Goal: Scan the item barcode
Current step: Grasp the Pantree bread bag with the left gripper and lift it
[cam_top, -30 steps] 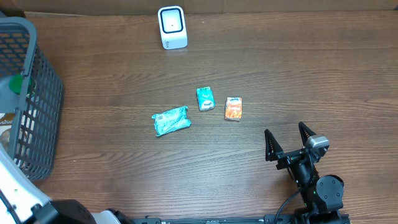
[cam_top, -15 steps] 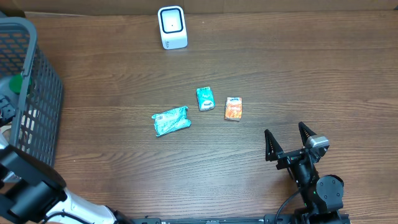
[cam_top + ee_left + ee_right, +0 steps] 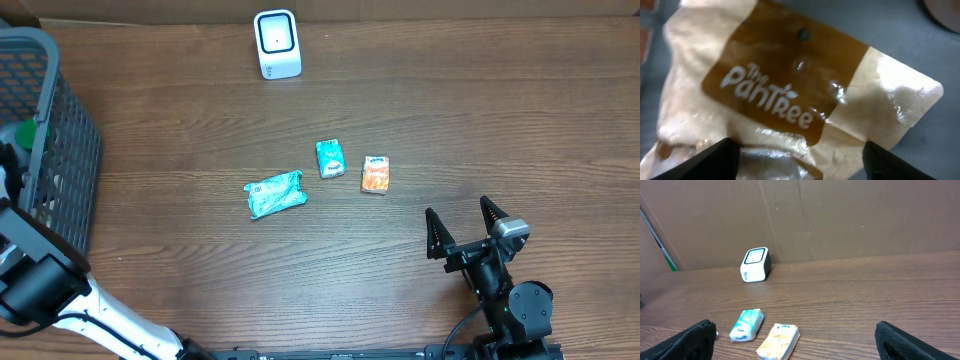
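- The left gripper (image 3: 797, 146) holds its fingers wide apart over a cream-and-brown pouch (image 3: 790, 85) lying on a grey surface; I cannot tell whether they touch it.
- The right gripper (image 3: 462, 228) stands fully open and empty above the table (image 3: 500, 100).
- Beyond it lie an orange box (image 3: 375, 174), a small teal box (image 3: 329, 158) and a teal packet (image 3: 274, 194).
- The white scanner (image 3: 277, 44) stands at the far edge, and a grey basket (image 3: 75, 170) sits at the left.

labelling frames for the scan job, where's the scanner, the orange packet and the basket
scanner (image 3: 276, 40), overhead view, middle of its white face
orange packet (image 3: 375, 175), overhead view, middle of its top side
basket (image 3: 72, 150), overhead view, on its grey mesh wall
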